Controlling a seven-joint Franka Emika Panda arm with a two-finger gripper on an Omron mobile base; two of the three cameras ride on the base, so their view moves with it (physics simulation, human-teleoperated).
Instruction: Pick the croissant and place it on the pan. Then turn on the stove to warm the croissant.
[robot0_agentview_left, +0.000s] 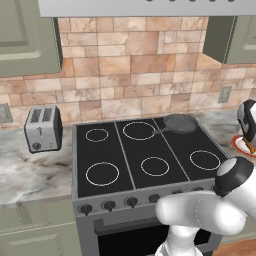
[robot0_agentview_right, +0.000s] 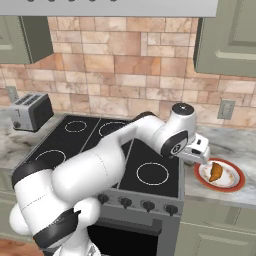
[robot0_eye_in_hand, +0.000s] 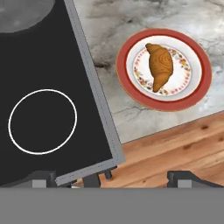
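The croissant lies on its plate, well beyond the fingertips. The gripper hangs wide open, holding nothing.

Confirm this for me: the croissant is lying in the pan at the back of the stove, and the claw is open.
Not quite. The croissant lies on the red-rimmed plate on the counter beside the stove, as the hand view shows. The pan sits empty at the back. The claw is open.

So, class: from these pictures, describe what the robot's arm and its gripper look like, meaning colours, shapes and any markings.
The arm is glossy white, built of fat rounded segments joined by dark grey bands, with a dark round cap on the wrist joint. A small dark round emblem marks the wrist. The gripper has two small, blocky dark grey finger tips.
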